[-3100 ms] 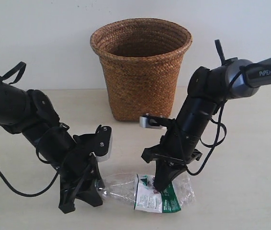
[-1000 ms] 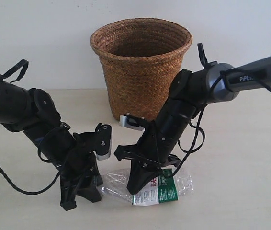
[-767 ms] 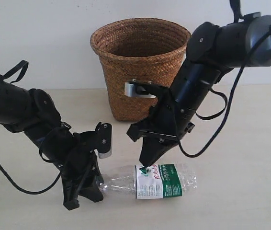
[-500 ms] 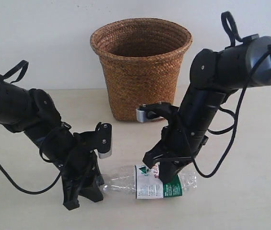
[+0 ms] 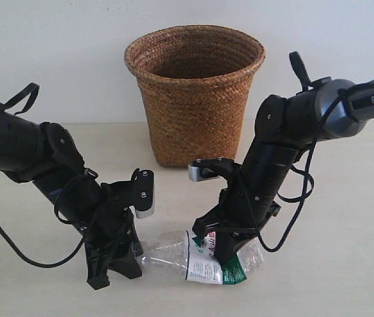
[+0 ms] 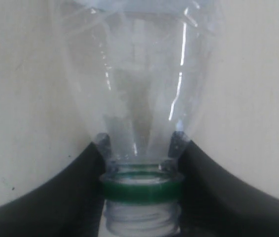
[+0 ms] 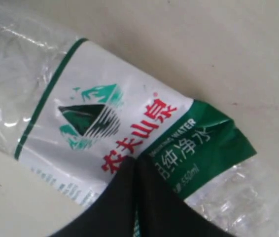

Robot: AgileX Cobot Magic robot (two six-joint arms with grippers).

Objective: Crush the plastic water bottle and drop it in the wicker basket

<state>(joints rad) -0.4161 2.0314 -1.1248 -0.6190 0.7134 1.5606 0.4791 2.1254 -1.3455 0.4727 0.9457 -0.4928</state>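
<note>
The plastic water bottle [image 5: 203, 261] lies on its side on the table, clear with a white-and-green label, and its middle is dented. My left gripper [image 5: 133, 249] is shut on the bottle's neck at the green ring [image 6: 141, 189]. My right gripper [image 5: 219, 252] is shut, fingers together, with the tips pressing down on the label [image 7: 110, 131] with its red characters. The brown wicker basket [image 5: 195, 92] stands upright behind both arms, its mouth open.
The bottle, the basket and both arms rest over a pale tabletop [image 5: 345, 224]. A white wall [image 5: 55, 53] rises behind the basket. Black cables loop off both arms.
My right gripper lifted off the bottle, which sprang back round, then came down again and now presses the label flat. The left gripper has held the neck throughout.
</note>
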